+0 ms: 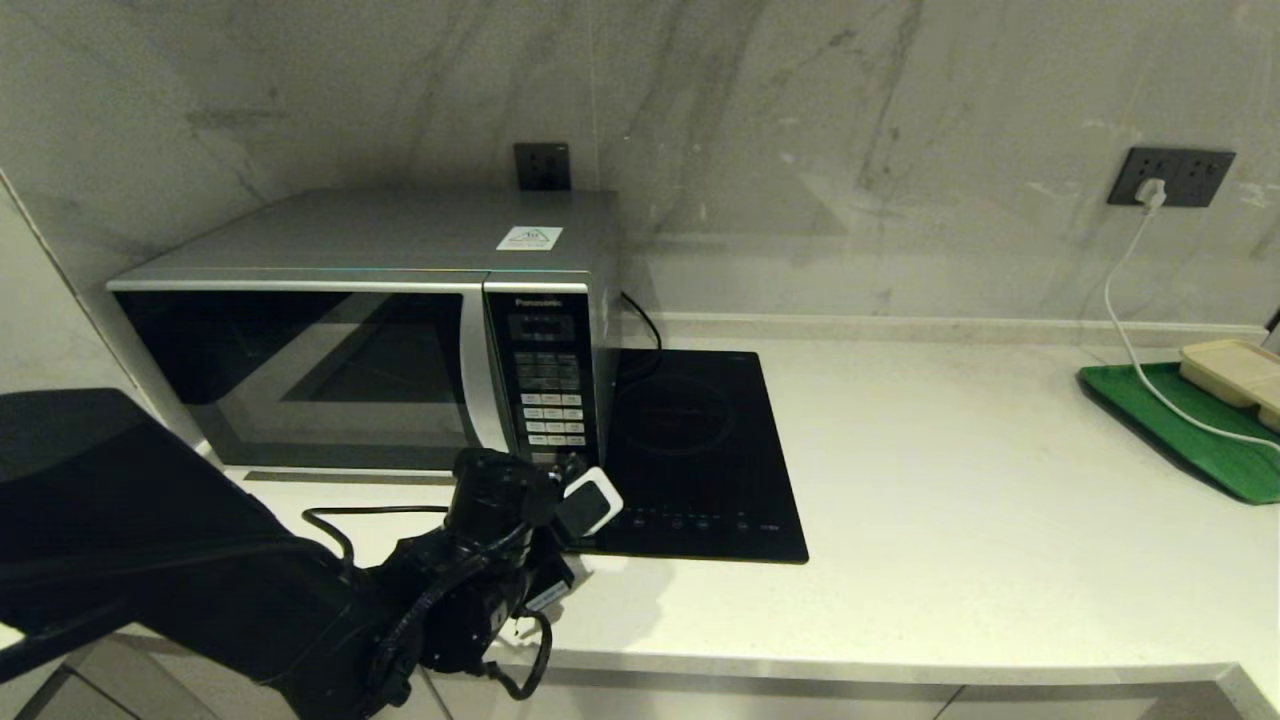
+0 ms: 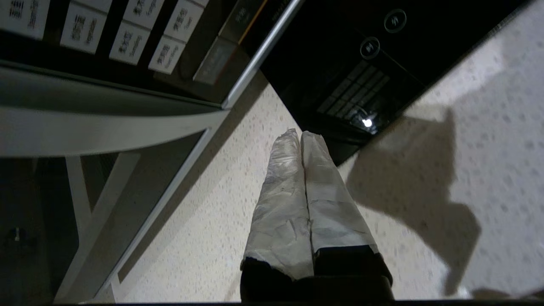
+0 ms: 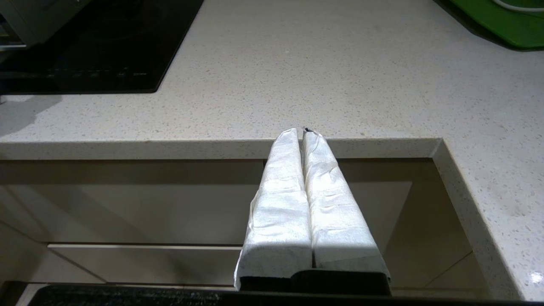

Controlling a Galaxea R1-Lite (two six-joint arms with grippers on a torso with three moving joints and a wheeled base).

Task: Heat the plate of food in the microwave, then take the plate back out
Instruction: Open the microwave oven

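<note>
Head view shows the microwave [image 1: 370, 330] at ten o'clock on the desk [image 1: 950, 480] with its door closed; I can't see the plate of food anywhere, so it may be behind the dark glass. My left end effector [image 2: 301, 137], fingers pressed together and empty, hangs low by the button panel [image 1: 548, 385], so I could hit the wrong key or clip the induction hob [image 1: 700, 450] at its three o'clock. The right end effector [image 3: 302, 132], also closed, sits parked off the desk edge.

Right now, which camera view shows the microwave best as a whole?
The head view: the whole microwave shows there, with its dark door shut and its button panel. The left wrist view shows only its lower corner and some buttons. The right wrist view catches just a grey corner.
</note>
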